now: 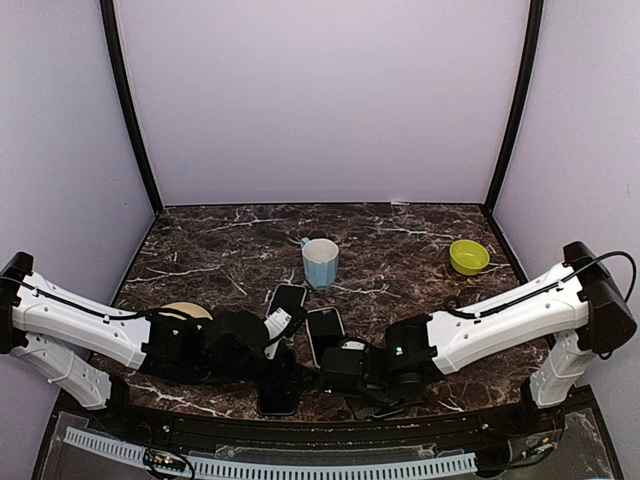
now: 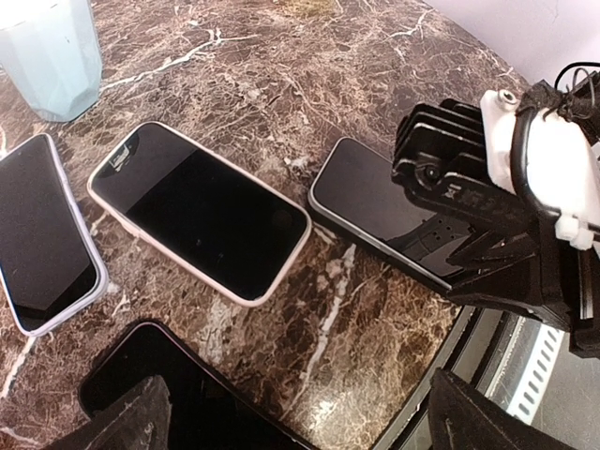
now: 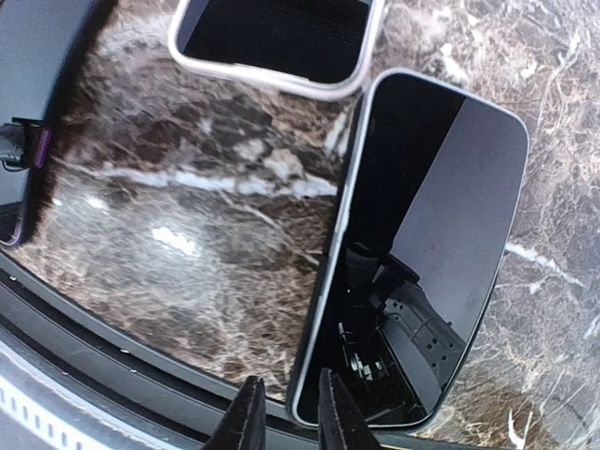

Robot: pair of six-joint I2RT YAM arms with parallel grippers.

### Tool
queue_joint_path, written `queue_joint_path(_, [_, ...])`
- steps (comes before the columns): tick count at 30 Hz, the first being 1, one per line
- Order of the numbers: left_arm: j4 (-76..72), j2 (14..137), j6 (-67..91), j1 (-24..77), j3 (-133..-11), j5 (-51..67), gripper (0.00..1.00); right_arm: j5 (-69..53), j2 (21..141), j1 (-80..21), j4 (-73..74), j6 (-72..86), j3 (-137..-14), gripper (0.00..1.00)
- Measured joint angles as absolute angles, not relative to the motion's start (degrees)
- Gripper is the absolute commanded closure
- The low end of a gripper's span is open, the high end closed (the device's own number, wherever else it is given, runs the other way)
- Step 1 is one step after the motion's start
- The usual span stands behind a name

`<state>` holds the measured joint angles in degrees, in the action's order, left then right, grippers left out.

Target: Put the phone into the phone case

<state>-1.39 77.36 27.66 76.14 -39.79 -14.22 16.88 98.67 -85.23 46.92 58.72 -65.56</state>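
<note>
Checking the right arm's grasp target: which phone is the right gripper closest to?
The silver-edged phone nearest the table's front edge; the right gripper sits at its near corner. The white-rimmed one lies beyond it, farther off.

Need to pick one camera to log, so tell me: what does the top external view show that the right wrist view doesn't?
Only top external: the blue cup and the green bowl. Only right wrist: how the right pincer sits at the corner of a silver-edged phone, whose glass mirrors it. Both: the white-cased phone on the marble table.
</note>
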Motion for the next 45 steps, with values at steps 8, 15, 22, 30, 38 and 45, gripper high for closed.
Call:
queue_joint_path(8, [-1.32,77.12,27.64,76.14,-39.33,-14.31,0.02,16.99,99.92,-85.67,42.22,59.51,-59.44,0.87])
queue_joint_path(15, [-1.19,77.12,27.55,76.14,-39.33,-14.68,0.02,17.23,99.31,-85.84,36.77,60.29,-57.52,0.86])
queue_joint_path(22, [-0.19,77.12,27.18,76.14,-39.33,-14.72,0.02,16.64,101.69,-84.62,43.72,60.03,-62.57,0.30])
queue_joint_path(30, [0.12,77.12,27.09,76.14,-39.33,-14.72,0.03,19.64,93.36,-81.93,48.99,56.53,-68.86,0.34])
queue_joint_path(38, [0.56,84.64,27.09,76.14,-46.26,-12.71,0.24,14.61,81.23,-65.52,43.64,48.60,-53.89,0.35])
queue_joint_path(45, [-2.04,101.27,29.10,76.44,-58.22,-5.54,0.28,4.45,76.58,-57.14,37.12,41.50,-39.92,0.25])
